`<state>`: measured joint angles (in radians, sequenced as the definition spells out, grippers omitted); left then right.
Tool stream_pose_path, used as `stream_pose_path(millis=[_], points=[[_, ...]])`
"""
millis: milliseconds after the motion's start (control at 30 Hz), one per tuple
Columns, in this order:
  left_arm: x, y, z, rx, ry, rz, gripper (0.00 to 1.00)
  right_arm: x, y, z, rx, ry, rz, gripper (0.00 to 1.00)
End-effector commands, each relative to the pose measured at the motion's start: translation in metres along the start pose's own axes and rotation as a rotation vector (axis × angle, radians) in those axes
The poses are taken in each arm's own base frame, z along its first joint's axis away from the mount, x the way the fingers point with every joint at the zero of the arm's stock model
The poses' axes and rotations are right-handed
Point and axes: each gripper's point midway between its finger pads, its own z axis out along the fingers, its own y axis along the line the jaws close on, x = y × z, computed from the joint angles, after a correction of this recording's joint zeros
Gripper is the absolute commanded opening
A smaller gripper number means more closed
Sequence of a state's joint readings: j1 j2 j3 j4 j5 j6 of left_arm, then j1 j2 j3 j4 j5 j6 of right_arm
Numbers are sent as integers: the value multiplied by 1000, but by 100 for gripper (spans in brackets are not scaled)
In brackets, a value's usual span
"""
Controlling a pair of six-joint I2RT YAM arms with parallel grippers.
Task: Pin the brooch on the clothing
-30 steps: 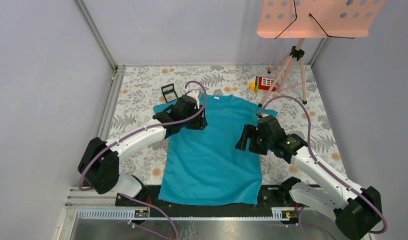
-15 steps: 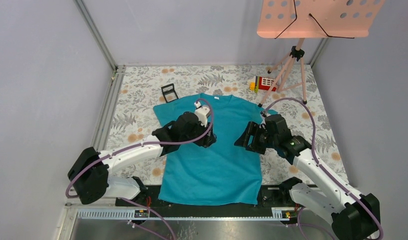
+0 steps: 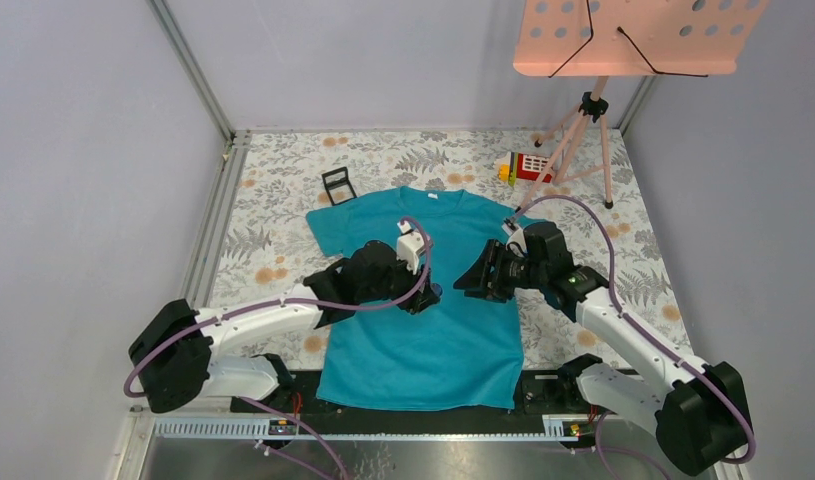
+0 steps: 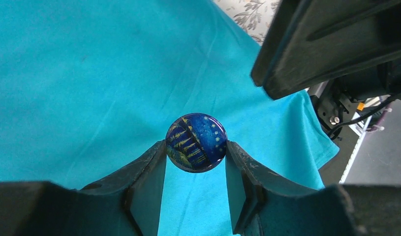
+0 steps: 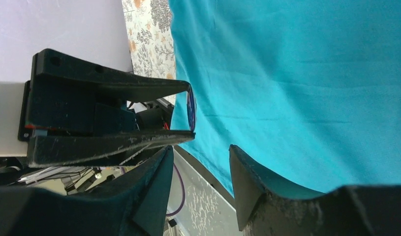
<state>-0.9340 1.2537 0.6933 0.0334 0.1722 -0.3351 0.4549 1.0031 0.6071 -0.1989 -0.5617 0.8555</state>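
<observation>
The left hand (image 4: pixel 196 147) grips the brooch (image 4: pixel 196 142) by its rim above the teal T-shirt (image 4: pixel 90 73), apparently presenting it to the right hand (image 5: pixel 200 150), whose jaws stand apart and empty close by.

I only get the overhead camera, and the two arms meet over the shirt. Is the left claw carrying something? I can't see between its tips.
Observer: Yes. The left wrist camera shows the left claw pinching a small round brooch by its edges.
Operator: Is there any picture on it?
Observer: It has a glossy dark-blue face with yellow streaks and a few pale dots.
Operator: Is the other claw holding anything?
Observer: No. Its own camera shows the right claw with its fingers apart and nothing between them. It is close beside the left claw's tips, over the teal T-shirt.
</observation>
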Motion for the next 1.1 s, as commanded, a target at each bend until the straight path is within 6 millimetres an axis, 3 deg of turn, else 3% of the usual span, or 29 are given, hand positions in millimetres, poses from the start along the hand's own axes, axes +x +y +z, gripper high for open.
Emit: stream_pose_path(millis=[0, 333, 867, 1033, 1067], points=[[-30, -26, -6, 97, -120, 70, 44, 7, 16, 4, -79, 50, 0, 51], [-31, -46, -1, 136, -117, 94, 44, 17, 20, 15, -102, 102, 9, 40], [-35, -49, 2, 120, -129, 90, 44, 27, 19, 17, -127, 138, 7, 23], [-38, -55, 5, 141, -140, 79, 44, 31, 15, 15, -126, 136, 11, 10], [-38, -57, 6, 148, -141, 80, 44, 30, 17, 15, -141, 122, 3, 1]])
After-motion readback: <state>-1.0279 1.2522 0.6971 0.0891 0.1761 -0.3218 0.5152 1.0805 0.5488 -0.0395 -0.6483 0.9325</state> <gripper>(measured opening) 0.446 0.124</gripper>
